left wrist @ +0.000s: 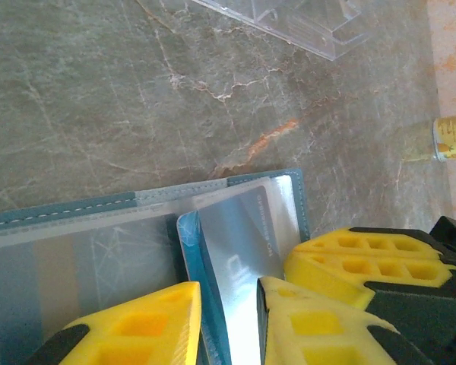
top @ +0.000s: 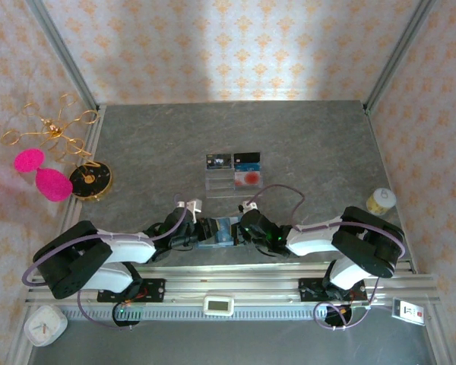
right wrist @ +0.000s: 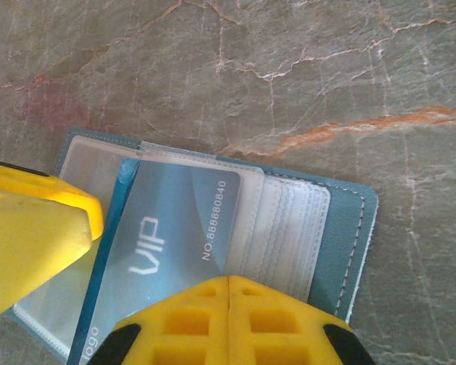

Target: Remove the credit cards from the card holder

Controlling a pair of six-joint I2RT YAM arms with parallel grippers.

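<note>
The left hand (left wrist: 228, 293) is straddling, spread, a blue VIP card (right wrist: 167, 236) in the card holder (right wrist: 349, 228). The right hand (right wrist: 228, 285), pressed together, is crowding alongside, with a clear tray (top: 220, 184) lying beyond the holder.

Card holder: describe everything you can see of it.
The card holder is a teal folding wallet with stitched edges, lying open and flat on the grey table, with clear sleeves fanned inside. A blue VIP card sits skewed, partly in a sleeve. The shut right gripper is over it, and the left gripper straddles the card.
</note>
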